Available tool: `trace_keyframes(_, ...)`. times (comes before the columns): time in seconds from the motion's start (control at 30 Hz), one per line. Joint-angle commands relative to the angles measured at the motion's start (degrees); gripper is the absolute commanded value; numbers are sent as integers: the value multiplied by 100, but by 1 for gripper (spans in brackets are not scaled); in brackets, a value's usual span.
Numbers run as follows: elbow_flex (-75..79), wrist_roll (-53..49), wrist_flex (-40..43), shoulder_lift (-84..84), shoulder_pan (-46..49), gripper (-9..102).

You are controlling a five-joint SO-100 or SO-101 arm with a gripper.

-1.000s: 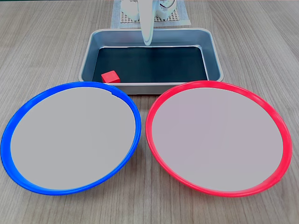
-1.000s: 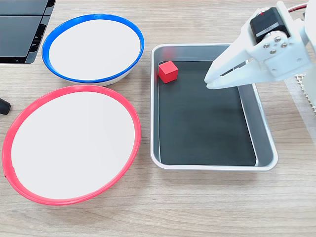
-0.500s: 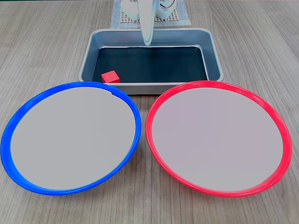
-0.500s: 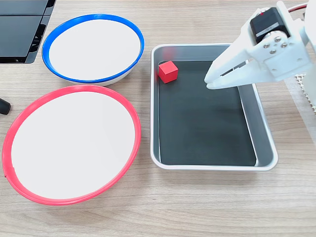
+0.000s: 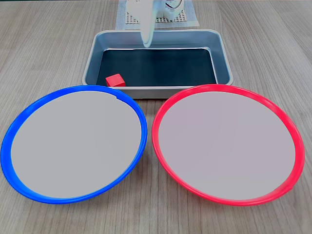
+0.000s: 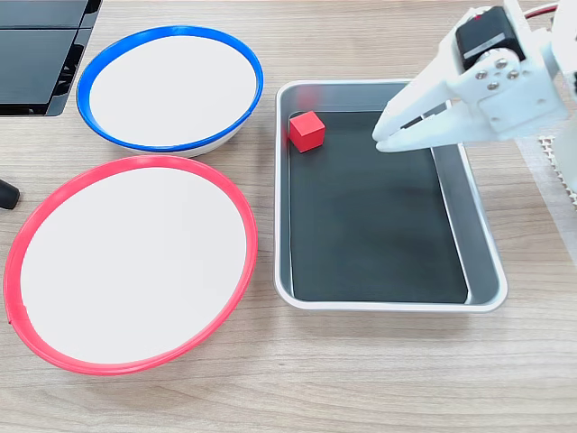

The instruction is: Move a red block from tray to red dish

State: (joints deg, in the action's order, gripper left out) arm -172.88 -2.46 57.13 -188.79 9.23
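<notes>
Our gripper (image 6: 380, 142) hangs over the tray (image 6: 482, 239), jaws nearly closed and empty. The block (image 6: 306, 131) sits in a tray corner beside the wall (awkward); closing there, a finger may strike the rim and knock it away.

No text, label or number seems readable anywhere.

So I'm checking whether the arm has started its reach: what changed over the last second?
The gripper swung slightly toward the red block, its tips shifting left in a fixed view. It took hold of nothing. The block, the tray, the red dish and the blue dish stayed put.
</notes>
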Motion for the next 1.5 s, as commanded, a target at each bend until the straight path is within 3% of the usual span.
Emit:
trace_keyframes(0.0,519,-2417,-35,800,176,0)
trace_keyframes(0.07,1116,-3366,62,1714,369,0)
trace_keyframes(0.2,2813,-3568,501,3604,756,3)
trace_keyframes(0.4,5520,-3920,888,6653,439,0)
trace_keyframes(0.67,7198,-4307,809,9422,527,4)
trace_keyframes(0.97,7392,-5238,1230,10169,782,10)
trace_keyframes(1.47,7233,-5467,1125,10318,888,18)
